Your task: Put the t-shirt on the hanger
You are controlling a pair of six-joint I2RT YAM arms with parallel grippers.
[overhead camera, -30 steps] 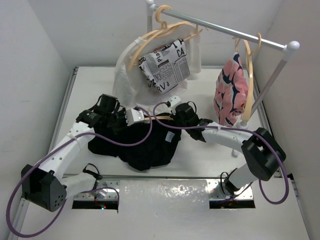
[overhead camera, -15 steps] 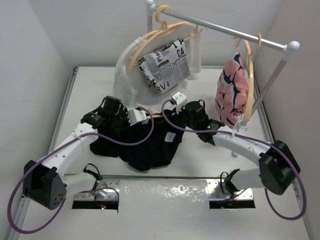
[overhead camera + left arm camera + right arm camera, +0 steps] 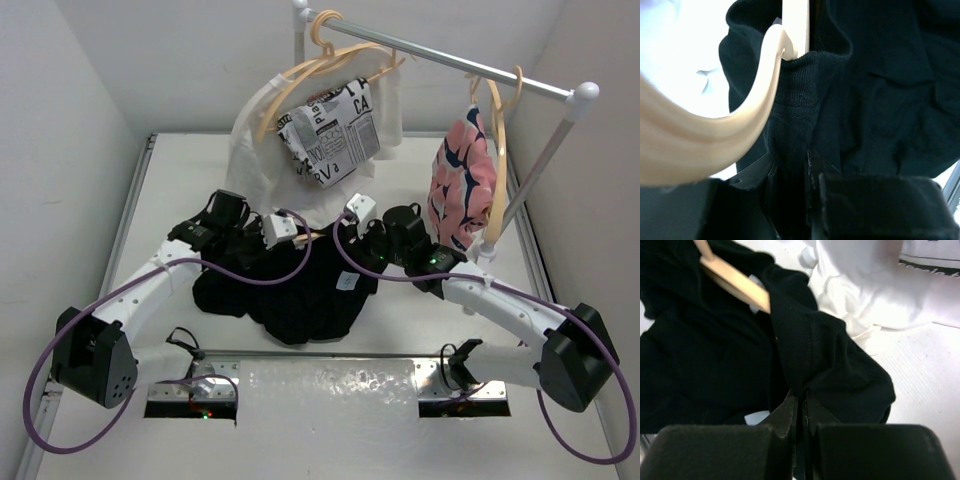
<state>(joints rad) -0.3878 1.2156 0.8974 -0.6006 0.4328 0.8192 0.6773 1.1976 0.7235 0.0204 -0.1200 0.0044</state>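
Observation:
The black t-shirt (image 3: pixel 300 295) lies bunched on the white table between my two arms. A pale tan hanger (image 3: pixel 318 236) sticks into its neck opening. In the left wrist view the hanger's curved hook (image 3: pixel 740 125) sweeps past the ribbed collar of the t-shirt (image 3: pixel 875 90). My left gripper (image 3: pixel 268 240) (image 3: pixel 792 167) is shut on that collar. In the right wrist view a hanger arm (image 3: pixel 735 282) runs under the t-shirt fabric (image 3: pixel 840 355). My right gripper (image 3: pixel 368 238) (image 3: pixel 801 397) is shut on a fold of the t-shirt at its right shoulder.
A metal rail (image 3: pixel 450 60) crosses the back on posts. A white newsprint-lettered garment (image 3: pixel 330 125) hangs at its left and a pink-and-navy garment (image 3: pixel 455 185) at its right, each on a tan hanger. The right post (image 3: pixel 535 170) stands close to my right arm.
The left gripper has moved a little to the right and the right gripper has risen, drawing the t-shirt and hanger with them. The right arm has stretched out further to the right.

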